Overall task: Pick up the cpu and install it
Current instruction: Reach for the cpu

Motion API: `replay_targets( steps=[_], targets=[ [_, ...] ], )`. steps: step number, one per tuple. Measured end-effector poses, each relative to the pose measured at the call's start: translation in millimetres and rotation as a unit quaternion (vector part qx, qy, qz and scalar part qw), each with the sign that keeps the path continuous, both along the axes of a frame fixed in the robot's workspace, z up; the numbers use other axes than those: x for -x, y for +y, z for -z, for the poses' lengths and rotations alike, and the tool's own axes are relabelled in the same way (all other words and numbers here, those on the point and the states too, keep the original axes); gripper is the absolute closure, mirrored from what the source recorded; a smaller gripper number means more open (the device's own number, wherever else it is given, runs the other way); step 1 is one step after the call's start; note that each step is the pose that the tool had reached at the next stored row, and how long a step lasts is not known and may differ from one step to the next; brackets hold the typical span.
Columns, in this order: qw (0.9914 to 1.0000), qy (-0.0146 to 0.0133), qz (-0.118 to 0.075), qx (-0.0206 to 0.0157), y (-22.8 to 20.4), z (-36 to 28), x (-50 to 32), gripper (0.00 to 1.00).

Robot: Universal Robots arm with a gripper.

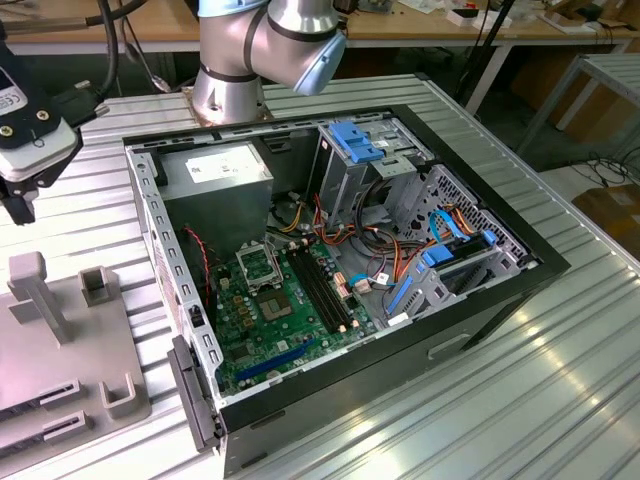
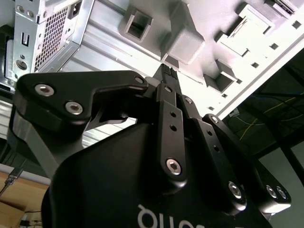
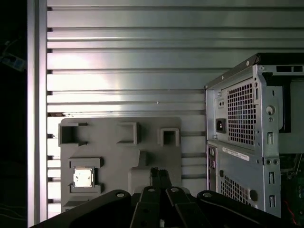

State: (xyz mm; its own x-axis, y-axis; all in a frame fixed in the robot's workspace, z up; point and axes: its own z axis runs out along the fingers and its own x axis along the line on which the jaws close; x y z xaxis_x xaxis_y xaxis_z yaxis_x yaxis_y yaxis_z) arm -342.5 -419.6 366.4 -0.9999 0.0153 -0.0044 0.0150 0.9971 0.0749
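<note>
The cpu (image 3: pixel 83 178), a small square chip with a silver top, lies in a recess of the grey fixture plate (image 3: pixel 109 142) in the first wrist view. My gripper (image 3: pixel 160 175) hangs above the same plate, off to one side of the cpu and apart from it. Its fingertips (image 2: pixel 165 72) are pressed together with nothing between them. In the exterior view the gripper (image 1: pixel 20 212) hovers at the far left, above the fixture plate (image 1: pixel 60 350). The motherboard's empty socket (image 1: pixel 258 266) lies inside the open computer case (image 1: pixel 480 300).
The case stands on a ribbed aluminium table (image 1: pixel 560 380), with cables, drive cages and blue clips inside. Upright posts and holders (image 1: pixel 40 295) rise from the fixture plate. The arm's base (image 1: pixel 230 90) stands behind the case. The case's rear panel (image 3: pixel 237 123) is beside the plate.
</note>
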Motion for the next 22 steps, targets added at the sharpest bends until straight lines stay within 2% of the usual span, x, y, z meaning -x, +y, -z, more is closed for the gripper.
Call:
replay_targets(
  steps=[15, 22],
  targets=[
    [1.00000, 0.0001, 0.000, 0.0000, -0.8, 0.2, 15.6, 0.89],
    [1.00000, 0.0001, 0.000, 0.0000, -4.5, 0.6, 24.2, 0.89]
  ],
)
